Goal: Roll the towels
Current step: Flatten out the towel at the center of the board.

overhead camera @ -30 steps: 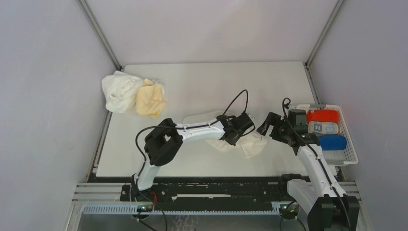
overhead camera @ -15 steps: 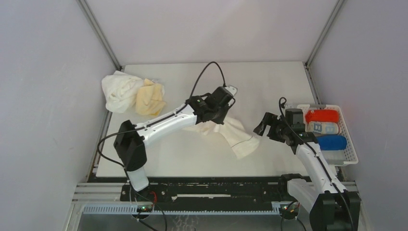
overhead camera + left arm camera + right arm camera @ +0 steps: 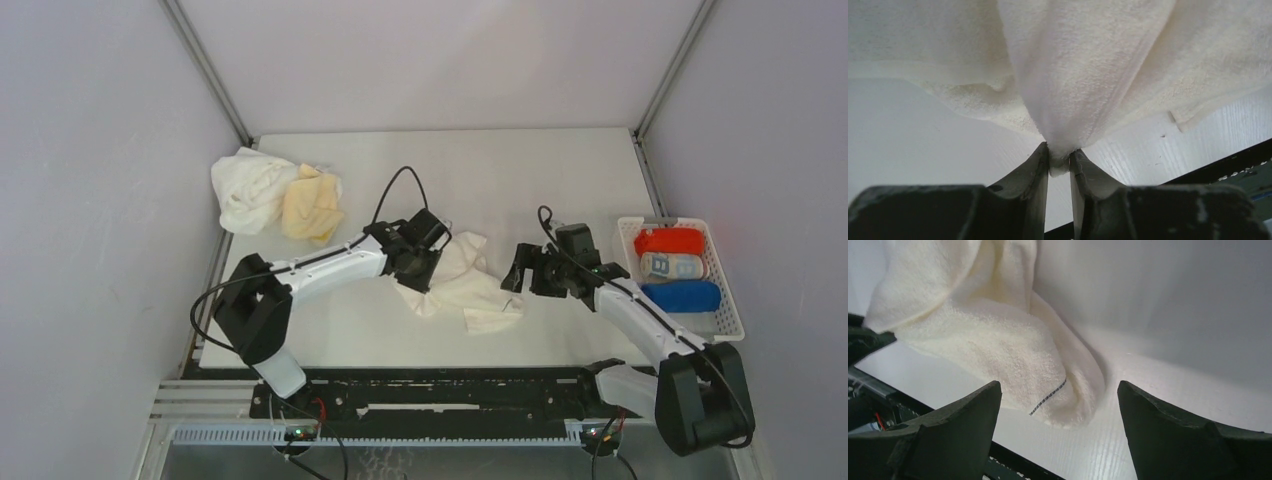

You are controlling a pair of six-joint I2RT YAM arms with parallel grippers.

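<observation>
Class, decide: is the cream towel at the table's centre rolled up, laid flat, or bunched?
Bunched, not rolled. The cream towel lies in loose folds, one gathered edge pinched in the left end effector.

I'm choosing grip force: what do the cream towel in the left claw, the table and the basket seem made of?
Cream towel: soft terry, probably cotton; fuzzy looped nap, matte. Table: white board, likely laminate; faint woodgrain lines. Basket: white plastic, apparently; thin moulded slats.

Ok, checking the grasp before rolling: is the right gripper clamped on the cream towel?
No, the right gripper stands wide open, with the cream towel lying unclamped ahead of it.
</observation>
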